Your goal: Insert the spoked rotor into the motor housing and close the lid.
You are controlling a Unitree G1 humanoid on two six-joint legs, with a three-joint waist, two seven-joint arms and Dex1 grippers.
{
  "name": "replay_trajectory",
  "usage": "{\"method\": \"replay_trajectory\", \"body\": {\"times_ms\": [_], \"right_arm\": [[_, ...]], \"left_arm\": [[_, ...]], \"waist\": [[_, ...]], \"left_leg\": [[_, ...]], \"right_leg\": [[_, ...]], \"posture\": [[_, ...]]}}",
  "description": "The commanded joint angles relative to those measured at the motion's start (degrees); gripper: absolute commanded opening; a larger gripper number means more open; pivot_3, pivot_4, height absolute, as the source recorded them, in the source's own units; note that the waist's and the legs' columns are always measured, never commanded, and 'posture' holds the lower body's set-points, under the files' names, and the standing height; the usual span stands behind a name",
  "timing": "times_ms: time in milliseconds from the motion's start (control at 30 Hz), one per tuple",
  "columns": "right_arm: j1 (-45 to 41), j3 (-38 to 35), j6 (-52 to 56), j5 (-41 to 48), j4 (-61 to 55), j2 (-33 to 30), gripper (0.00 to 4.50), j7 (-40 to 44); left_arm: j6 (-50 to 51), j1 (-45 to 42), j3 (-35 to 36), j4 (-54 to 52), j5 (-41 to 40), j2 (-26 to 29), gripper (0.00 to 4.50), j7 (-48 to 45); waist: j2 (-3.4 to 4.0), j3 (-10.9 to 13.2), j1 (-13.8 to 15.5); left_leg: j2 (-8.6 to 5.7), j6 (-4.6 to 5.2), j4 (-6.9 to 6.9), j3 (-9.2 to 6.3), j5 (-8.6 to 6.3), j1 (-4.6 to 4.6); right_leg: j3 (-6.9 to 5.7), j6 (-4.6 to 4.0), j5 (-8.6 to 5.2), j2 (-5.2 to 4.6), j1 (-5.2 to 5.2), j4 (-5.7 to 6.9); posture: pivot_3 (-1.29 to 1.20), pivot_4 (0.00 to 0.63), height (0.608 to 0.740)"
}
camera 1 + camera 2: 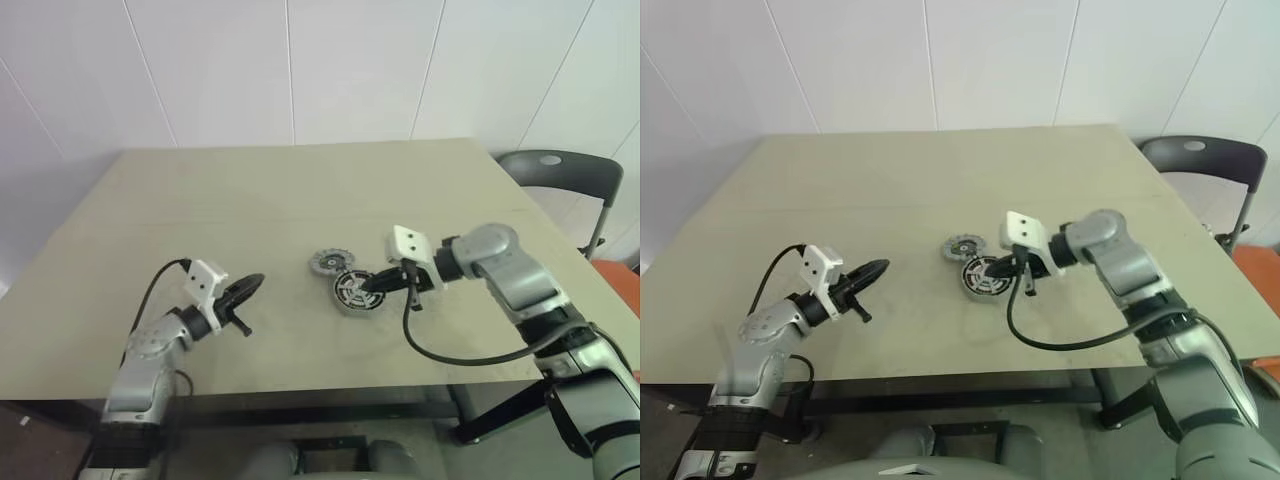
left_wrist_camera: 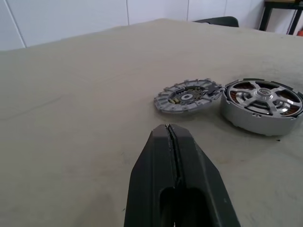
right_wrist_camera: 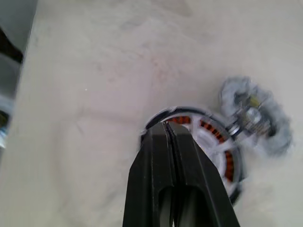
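The spoked rotor (image 2: 263,98) was found already seated in the motor housing (image 2: 246,120), with copper windings visible between its spokes; the assembly rested near the middle of the desk (image 1: 300,200). The lid (image 1: 328,263) lay flat on the desk just beside the housing, on its far-left side, the two rims touching or very nearly so; which could not be settled. The lid was judged to be the item still outstanding: insertion appeared complete and closure not yet done.

The right end effector (image 1: 368,285) was observed clenched, its two fingers pressed together with nothing between them. It was angled downward and toward the robot's left, its tip over the near-right rim of the housing; contact with the rim could not be confirmed. The lid lay just beyond that tip, across the housing, well to the far side of the line the fingers pointed.

The left end effector (image 1: 250,285) was likewise observed clenched and empty, held about level above the desk and well apart from the parts. It was pointed to the robot's right, toward the lid, with bare desk between.

The right arm was judged much the nearer to the lid. As a round disc, the lid offered no long axis. It was judged that either end effector would need to be released before the thin disc could be taken by its edge.
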Motion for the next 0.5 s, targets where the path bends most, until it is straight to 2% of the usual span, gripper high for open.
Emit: {"method": "replay_trajectory", "body": {"times_ms": [33,300,500], "right_arm": [[-4.3,1.27,-7.37,-3.91,4.09,-0.75,0.61,2.44],[-7.17,5.83,-17.83,-10.61,8.4,-4.84,3.23,11.45],[-7.11,5.44,-22.9,-13.17,11.02,-2.96,3.23,9.29]], "left_arm": [[-2.14,-0.84,0.57,-1.99,-0.68,-0.53,0.0,1.34],[-4.34,0.0,-2.5,-0.76,1.77,-1.87,0.0,2.82],[-6.06,-0.55,-2.89,1.75,3.13,-1.14,0.0,3.33]], "waist": [[0.0,0.0,-0.01],[0.0,0.0,-0.08],[0.03,0.02,-0.22]], "left_leg": [[-0.01,0.0,0.0,0.01,0.0,0.01],[-0.03,0.17,-0.13,0.02,0.09,-0.08],[0.01,0.17,-0.12,0.08,0.09,0.01]], "right_leg": [[0.0,0.0,0.0,-0.01,0.01,0.0],[0.01,-0.14,0.12,-0.01,-0.15,0.0],[0.06,-0.04,0.03,0.02,-0.12,0.07]], "posture": [[0.0,0.0,0.74],[0.0,0.0,0.74],[0.0,0.0,0.74]]}}
